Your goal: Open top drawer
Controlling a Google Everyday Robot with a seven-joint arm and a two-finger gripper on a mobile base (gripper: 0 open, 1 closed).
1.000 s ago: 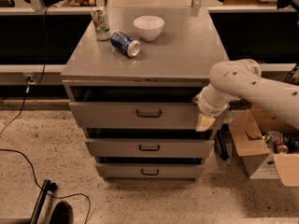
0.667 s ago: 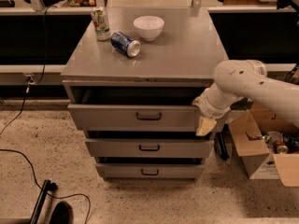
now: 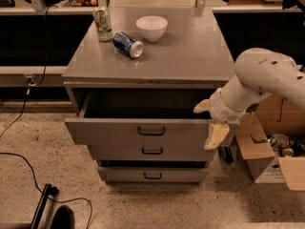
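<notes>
Half out already: top drawer (image 3: 109,130) pulled forward, dark box open to view behind its front, shorter drawers (image 3: 119,152) tucked beneath it. Tool (image 3: 204,128) at the right end of that drawer's front, released, jaws spread astride the top edge, one inside the box, one outside. Front running left to right, so pulling straight outward, toward the camera. Against a second ago: drawer further out, tool forward with it.
</notes>
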